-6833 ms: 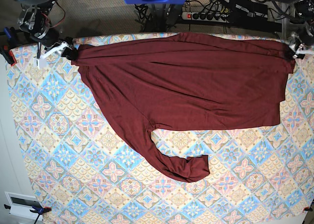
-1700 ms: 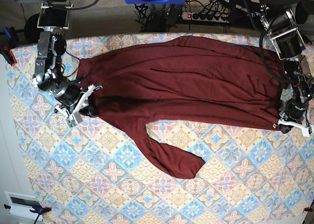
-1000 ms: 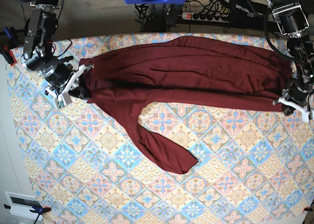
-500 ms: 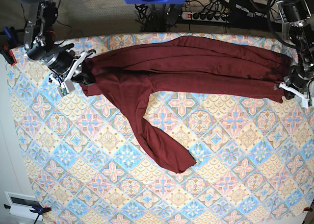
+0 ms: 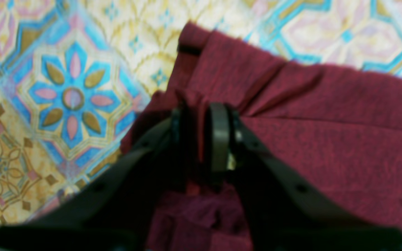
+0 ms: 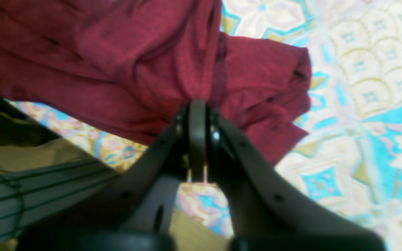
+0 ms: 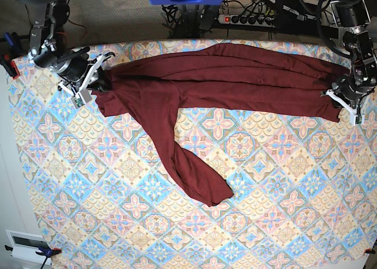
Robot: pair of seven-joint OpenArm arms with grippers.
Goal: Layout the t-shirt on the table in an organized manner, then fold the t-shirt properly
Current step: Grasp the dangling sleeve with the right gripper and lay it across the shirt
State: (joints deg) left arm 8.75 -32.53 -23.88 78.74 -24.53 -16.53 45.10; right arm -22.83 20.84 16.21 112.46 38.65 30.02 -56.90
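The dark maroon t-shirt (image 7: pixel 224 75) lies as a long narrow band across the far side of the table (image 7: pixel 265 192), with one sleeve trailing toward the middle. My right gripper (image 7: pixel 97 80) is at the band's left end. In the right wrist view it (image 6: pixel 197 103) is shut on a bunched fold of the t-shirt (image 6: pixel 117 52). My left gripper (image 7: pixel 340 98) is at the band's right end. In the left wrist view its (image 5: pixel 201 111) jaws stand slightly apart, and a gathered fold of the t-shirt (image 5: pixel 326 122) sits in the narrow gap.
A power strip (image 7: pixel 247 19) and cables lie behind the table's far edge. A clamp (image 7: pixel 9 63) grips the left edge and a white box (image 7: pixel 23 245) sits off the near left corner. The right wrist view shows the table's edge beside the gripper.
Both grippers moved toward the table's far edge, drawing the shirt into a narrower band. The trailing sleeve shifted left. The left jaws have parted from shut.
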